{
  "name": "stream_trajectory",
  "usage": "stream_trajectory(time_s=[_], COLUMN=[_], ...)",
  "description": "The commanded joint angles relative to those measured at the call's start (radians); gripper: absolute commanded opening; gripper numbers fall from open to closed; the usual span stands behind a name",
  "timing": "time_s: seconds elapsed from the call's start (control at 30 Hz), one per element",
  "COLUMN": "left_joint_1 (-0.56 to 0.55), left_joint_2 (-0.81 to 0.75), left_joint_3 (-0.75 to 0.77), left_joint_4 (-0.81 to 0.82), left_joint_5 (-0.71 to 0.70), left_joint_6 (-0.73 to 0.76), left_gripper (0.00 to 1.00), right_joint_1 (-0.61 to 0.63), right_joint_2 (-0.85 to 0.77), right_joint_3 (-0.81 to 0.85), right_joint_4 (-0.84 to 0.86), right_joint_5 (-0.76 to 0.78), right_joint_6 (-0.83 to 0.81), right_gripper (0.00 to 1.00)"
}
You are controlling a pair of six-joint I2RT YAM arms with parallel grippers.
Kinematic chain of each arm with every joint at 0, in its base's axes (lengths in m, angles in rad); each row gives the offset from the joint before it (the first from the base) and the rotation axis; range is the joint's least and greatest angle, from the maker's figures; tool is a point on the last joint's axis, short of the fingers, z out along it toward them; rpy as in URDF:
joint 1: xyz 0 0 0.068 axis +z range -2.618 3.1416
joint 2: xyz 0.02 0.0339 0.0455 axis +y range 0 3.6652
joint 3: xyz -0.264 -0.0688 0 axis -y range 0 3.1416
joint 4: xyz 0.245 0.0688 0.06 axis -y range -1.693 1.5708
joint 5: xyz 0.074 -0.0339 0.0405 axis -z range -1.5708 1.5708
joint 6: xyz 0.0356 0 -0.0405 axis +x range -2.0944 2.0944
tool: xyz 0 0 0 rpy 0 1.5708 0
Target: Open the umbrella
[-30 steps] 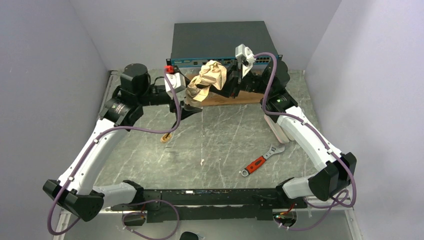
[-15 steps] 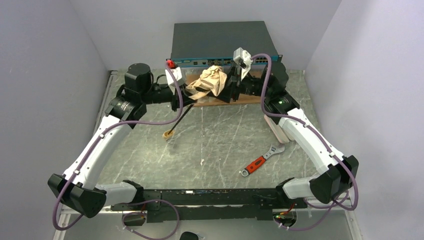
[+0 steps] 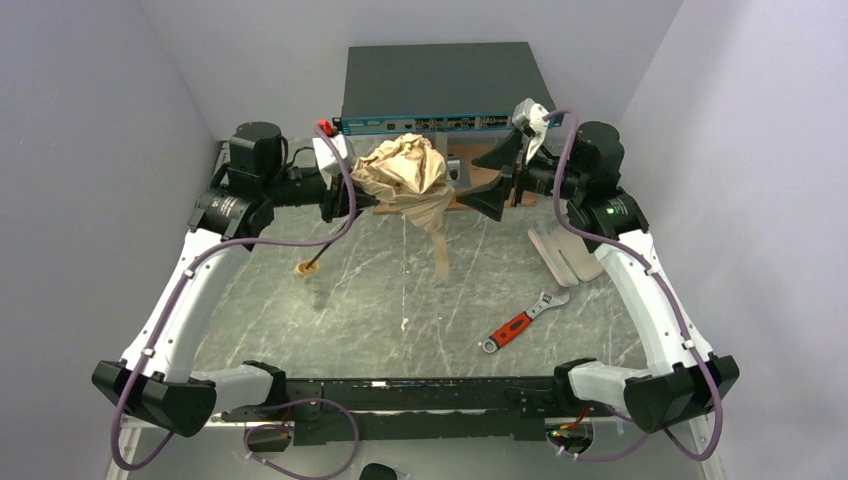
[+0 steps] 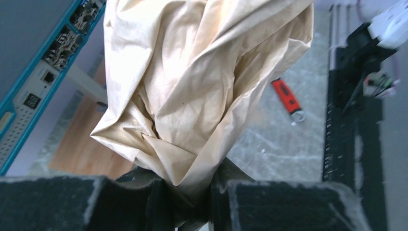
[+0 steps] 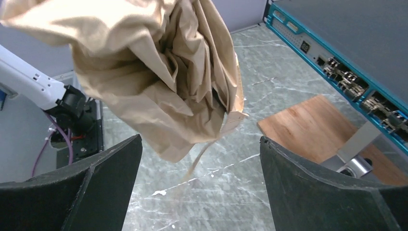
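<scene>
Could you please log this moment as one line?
left gripper: shut on umbrella | right gripper: open, not touching | umbrella: aloft, fabric loose, not open

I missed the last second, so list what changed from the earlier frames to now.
The right gripper let go of the umbrella and drew back to the right, jaws wide open. The left gripper, clamped on the umbrella, shifted left, and the hanging handle swung left with it. The fabric now hangs looser, with a strap dangling. The wrench stayed put.

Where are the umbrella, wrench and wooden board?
umbrella (image 3: 405,172), top external view, on the bunched fabric.
wrench (image 3: 513,328), top external view, on the red handle.
wooden board (image 5: 312,126), right wrist view, on its bare top.
</scene>
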Motion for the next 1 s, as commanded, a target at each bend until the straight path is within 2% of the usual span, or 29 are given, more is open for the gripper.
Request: stream_trajectory(time_s=[0.0,0.13,0.27,0.4,0.5,0.6,0.83,0.9,0.97], left_joint_1=[0.036,0.078,0.088,0.089,0.091,0.099,0.171,0.198,0.218], left_joint_2=[0.005,0.038,0.038,0.048,0.069,0.076,0.039,0.027,0.012], left_joint_3=[0.057,0.050,0.054,0.059,0.088,0.120,0.169,0.174,0.171], left_joint_4=[0.287,0.627,0.764,0.840,0.896,0.928,0.909,0.903,0.895], left_joint_5=[0.156,0.140,0.046,-0.065,-0.073,-0.066,-0.123,-0.122,-0.123], left_joint_6=[-0.343,-0.743,-0.877,-1.022,-1.070,-1.081,-1.126,-1.147,-1.158], left_gripper=[0.00,0.00,0.00,0.00,0.00,0.00,0.00,0.00,0.00], right_joint_1=[0.030,0.043,0.063,0.160,0.254,0.292,0.377,0.391,0.395], right_joint_2=[0.007,-0.041,-0.060,0.027,0.152,0.259,0.398,0.424,0.453], right_joint_3=[0.025,-0.084,-0.165,-0.150,-0.030,0.090,0.217,0.222,0.247], right_joint_4=[0.033,0.098,0.244,0.431,0.477,0.494,0.531,0.571,0.579], right_joint_5=[-0.018,0.054,0.101,0.095,0.087,0.081,0.079,0.083,0.080], right_joint_6=[0.032,0.034,0.150,0.229,0.200,0.205,0.204,0.231,0.261], right_gripper=[0.91,0.91,0.92,0.93,0.92,0.92,0.88,0.81,0.63])
